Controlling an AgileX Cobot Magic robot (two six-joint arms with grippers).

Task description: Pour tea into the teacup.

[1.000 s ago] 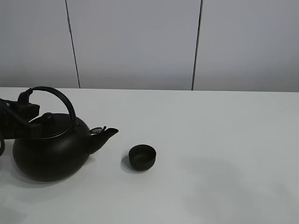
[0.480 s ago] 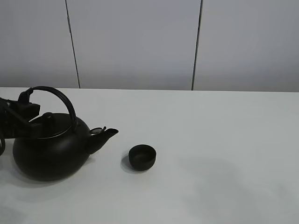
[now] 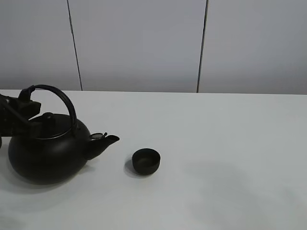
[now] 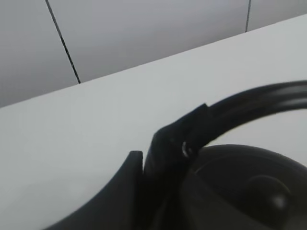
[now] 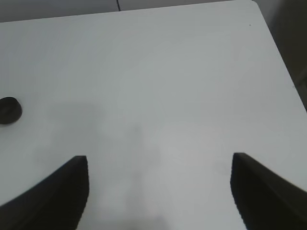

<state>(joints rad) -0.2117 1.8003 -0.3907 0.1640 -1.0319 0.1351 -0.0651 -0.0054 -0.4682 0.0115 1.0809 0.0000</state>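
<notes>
A big black kettle [image 3: 45, 155] is at the left of the white table, its spout [image 3: 106, 142] pointing right toward the teacup [image 3: 146, 161], a small black cup standing upright a short gap away. My left gripper [image 3: 25, 104] is shut on the left end of the kettle's arched handle [image 3: 60, 98]. In the left wrist view the gripper [image 4: 165, 143] clamps the handle [image 4: 254, 101] above the lid [image 4: 259, 189]. No tea stream shows. My right gripper [image 5: 158, 165] is open and empty over bare table, far from the teacup [image 5: 8, 110], and is out of the exterior high view.
The white table [image 3: 216, 143] runs to a grey panelled wall [image 3: 144, 43] at the back. Its right edge and far corner show in the right wrist view [image 5: 273, 43].
The kettle, held by my left gripper, has shifted a little to the left, so the spout is slightly farther from the teacup. The teacup has not moved.
</notes>
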